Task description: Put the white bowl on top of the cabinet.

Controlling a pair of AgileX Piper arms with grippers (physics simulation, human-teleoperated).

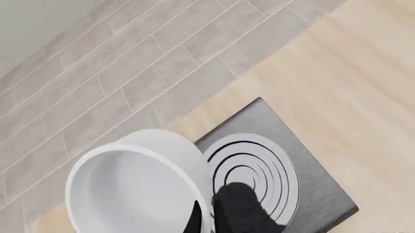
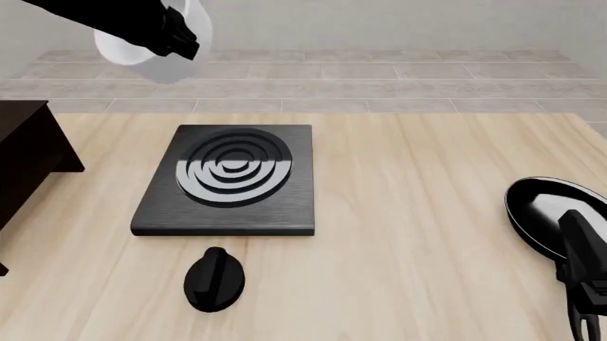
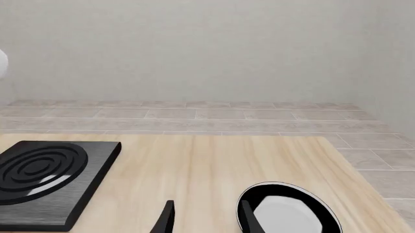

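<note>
The white bowl [image 2: 142,48] hangs high in the air at the front view's upper left, tilted, with my left gripper [image 2: 180,34] shut on its rim. In the left wrist view the white bowl [image 1: 133,189] fills the lower left, and one dark finger sits inside its wall and one outside, with my left gripper [image 1: 206,216] pinching it. The cabinet [image 2: 27,153], dark brown with a flat top, stands at the left table edge, below and nearer than the bowl. My right gripper [image 3: 206,219] is open and holds nothing; it hovers low at the right [image 2: 583,321].
A flat black stove plate [image 2: 227,181] with concentric rings lies mid-table, also seen under the bowl [image 1: 259,167]. A black knob-like object [image 2: 215,278] sits in front of it. A black frying pan [image 2: 545,213] lies by my right gripper, near the right edge [image 3: 285,211].
</note>
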